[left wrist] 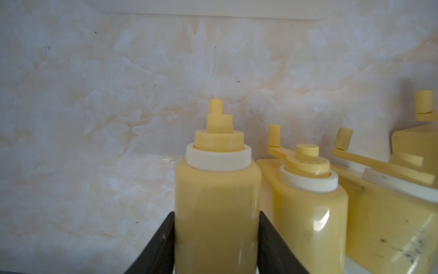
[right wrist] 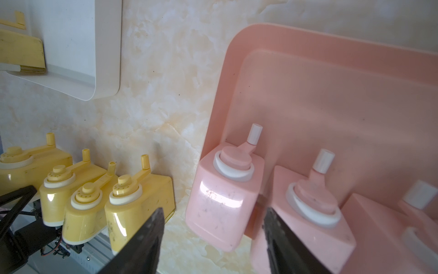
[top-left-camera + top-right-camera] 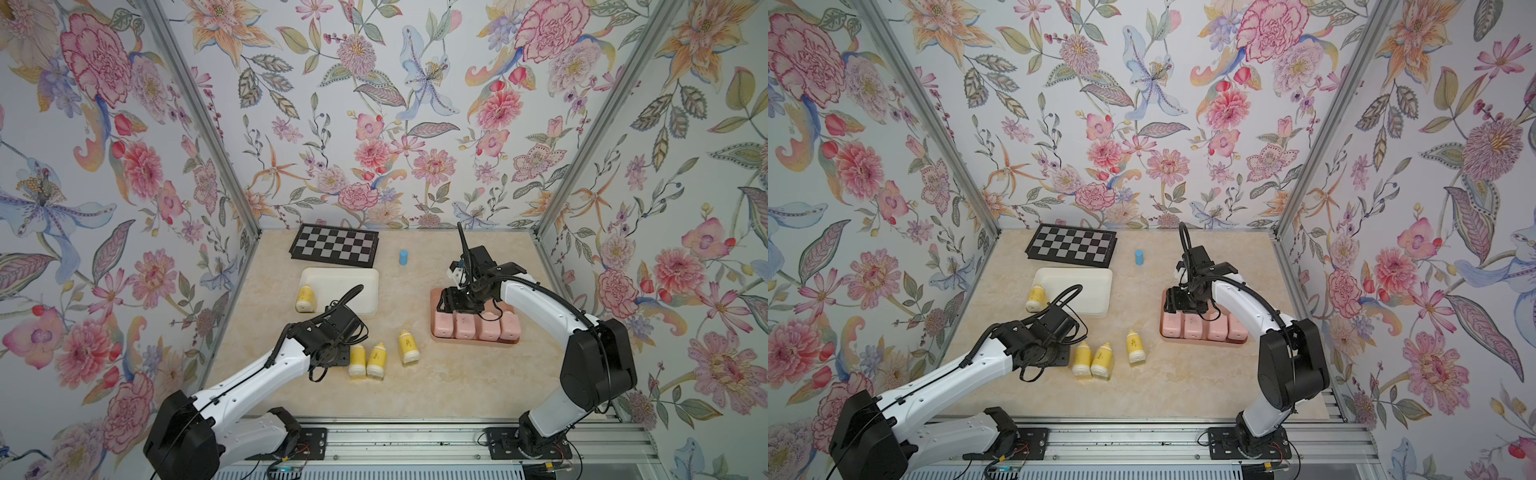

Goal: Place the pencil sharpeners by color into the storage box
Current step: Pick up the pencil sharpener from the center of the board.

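Observation:
My left gripper (image 1: 216, 213) is shut on an upright yellow pencil sharpener (image 1: 216, 185), which the gripper (image 3: 341, 358) hides in both top views. Three more yellow sharpeners (image 3: 357, 360) (image 3: 376, 360) (image 3: 408, 347) lie on the table just right of it. Another yellow one (image 3: 305, 298) sits at the left end of the white storage box (image 3: 357, 282). Several pink sharpeners (image 3: 465, 326) stand in a row along the front of the pink storage box (image 3: 473, 341). My right gripper (image 2: 213, 213) hangs open over the leftmost pink one (image 2: 220, 201), its jaws apart and not touching it.
A black and grey checkerboard (image 3: 334, 248) lies at the back left, behind the white box. A small blue cylinder (image 3: 403, 257) stands at the back centre. The aluminium rail (image 3: 415, 440) with both arm bases runs along the front edge. Flowered walls close in three sides.

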